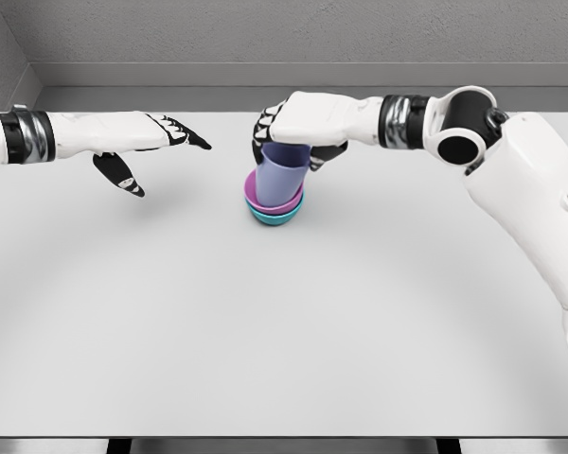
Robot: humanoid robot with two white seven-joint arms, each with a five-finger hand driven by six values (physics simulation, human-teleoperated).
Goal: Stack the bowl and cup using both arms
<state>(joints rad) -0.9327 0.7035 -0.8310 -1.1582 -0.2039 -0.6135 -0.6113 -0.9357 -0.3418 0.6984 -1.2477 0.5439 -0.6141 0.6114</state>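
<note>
On the white desk [284, 331], a little beyond its middle, a teal bowl [276, 217] sits with a pink bowl [265, 200] nested inside it, and a lavender cup [283, 171] stands tilted in the pink bowl. The right hand [298, 128] reaches in from the right and its fingers [263, 130] wrap the cup's top, though the cup's rim is hidden, so the exact grip is hard to judge. Well to the left, the left hand [137, 142] hovers over the desk with fingers spread, holding nothing.
</note>
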